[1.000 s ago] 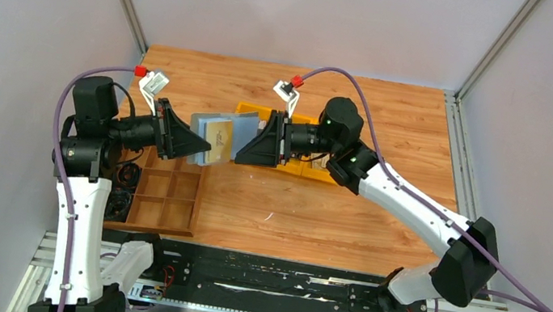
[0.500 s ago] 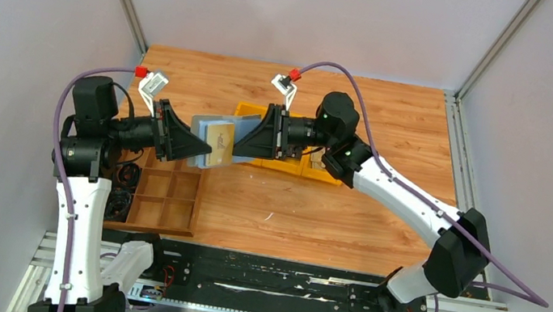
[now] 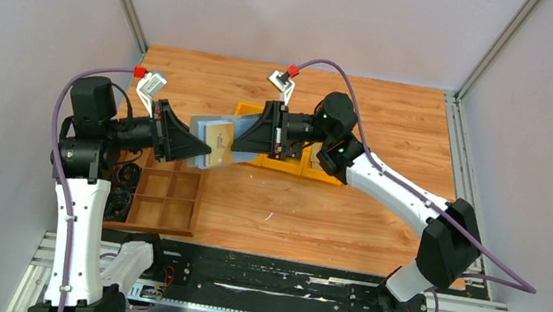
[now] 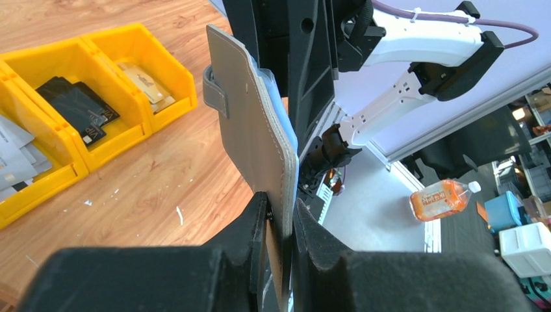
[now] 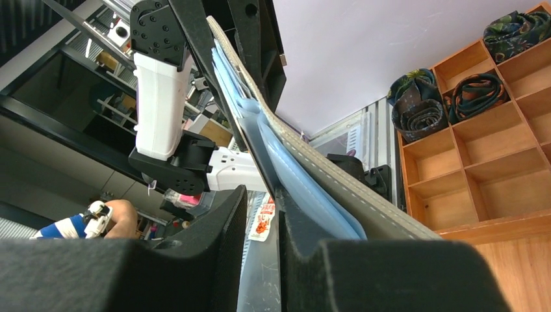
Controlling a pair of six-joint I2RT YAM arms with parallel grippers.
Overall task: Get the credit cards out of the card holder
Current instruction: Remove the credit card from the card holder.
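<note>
The card holder (image 3: 201, 126) hangs open and on edge above the table, a tan credit card (image 3: 220, 136) showing on its inner face. My left gripper (image 3: 201, 149) is shut on its near-left edge; in the left wrist view the grey outer panel (image 4: 253, 130) with its closing tab (image 4: 216, 92) rises from between my left gripper's (image 4: 281, 213) pads. My right gripper (image 3: 236, 141) is at the holder's right side. Its jaws (image 5: 261, 195) stand narrowly open, with a thin dark edge at their mouth. The blue pocket (image 5: 305, 192) lies against the outside of one finger (image 5: 305, 260).
Yellow bins (image 4: 166, 58) behind the holder contain black, tan and grey cards. A brown wooden compartment tray (image 3: 166, 198) sits at the table's near-left, with rolled items in its left cells (image 5: 416, 107). Bare wood (image 3: 305, 217) lies in front of the arms.
My right gripper has stayed at the holder's right side, and its jaws have narrowed. The left gripper and the holder have stayed in place.
</note>
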